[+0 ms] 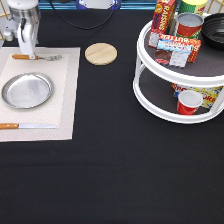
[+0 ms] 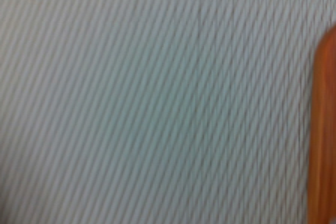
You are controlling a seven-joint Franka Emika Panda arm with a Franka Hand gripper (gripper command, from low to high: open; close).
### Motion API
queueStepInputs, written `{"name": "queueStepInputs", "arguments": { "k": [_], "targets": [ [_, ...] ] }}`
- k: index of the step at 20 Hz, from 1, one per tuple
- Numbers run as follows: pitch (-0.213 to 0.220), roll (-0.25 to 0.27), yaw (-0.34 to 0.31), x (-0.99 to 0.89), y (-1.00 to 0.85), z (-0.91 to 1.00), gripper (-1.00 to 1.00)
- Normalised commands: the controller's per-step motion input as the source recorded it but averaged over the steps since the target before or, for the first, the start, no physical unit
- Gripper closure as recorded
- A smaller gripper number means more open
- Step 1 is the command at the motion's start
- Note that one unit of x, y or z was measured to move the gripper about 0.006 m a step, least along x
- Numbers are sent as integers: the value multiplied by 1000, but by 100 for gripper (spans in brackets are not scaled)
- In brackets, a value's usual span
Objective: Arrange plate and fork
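The fork (image 1: 36, 57), with an orange-brown handle and silver tines, lies flat on the beige placemat (image 1: 65, 95) along its top edge, tines toward the exterior view's right. The shiny silver plate (image 1: 27, 90) sits on the mat just below it. My gripper (image 1: 28, 50) is at the exterior view's top left, pointing straight down just above the fork's handle. The wrist view shows the mat's weave (image 2: 135, 110) from very close, with the orange handle (image 2: 324, 130) at its edge.
A wooden-handled knife (image 1: 25, 126) lies on the mat below the plate. A tan wooden coaster (image 1: 101, 53) sits on the black table right of the mat. A white two-tier turntable (image 1: 150, 95) with cans, boxes and a red cup (image 1: 189, 102) stands at the right.
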Motion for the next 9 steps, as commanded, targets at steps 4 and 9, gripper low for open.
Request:
{"name": "queueStepInputs", "arguments": {
  "k": [4,9],
  "targets": [
    [104,-10,27,94,611,527,-100],
    [46,2,0,29,52,51,-100]
  ]
}}
